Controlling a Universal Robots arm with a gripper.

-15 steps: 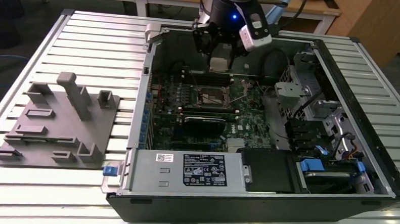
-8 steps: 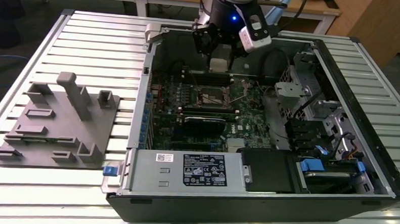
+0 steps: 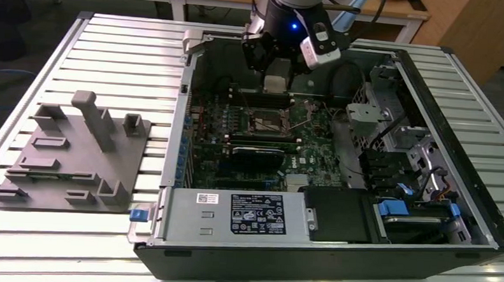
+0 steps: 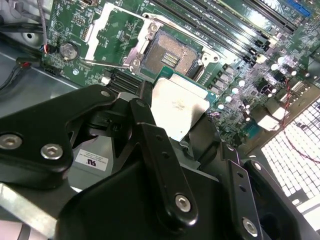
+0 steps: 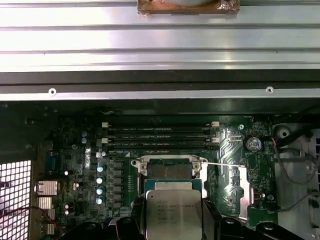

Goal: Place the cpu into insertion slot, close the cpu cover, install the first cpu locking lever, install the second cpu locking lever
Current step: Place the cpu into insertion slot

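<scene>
Cpu (image 4: 180, 102) poised by the open insertion slot (image 4: 169, 52)
My gripper (image 4: 177, 120) clamps its edges, holding it level to match the socket just ahead.

Silver cpu (image 5: 173, 212) hovers near the bare insertion slot (image 5: 171, 171), cpu cover (image 5: 243, 190) open.

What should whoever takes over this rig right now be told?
Gripper: shut on the cpu, holding it above the board and clear of the slot.
Slot: empty, contacts bare.
Cover: swung open beside the slot.
Done: the cpu is gripped and is over the open case.
Left: cpu not seated, cover not closed, levers not installed.
</scene>
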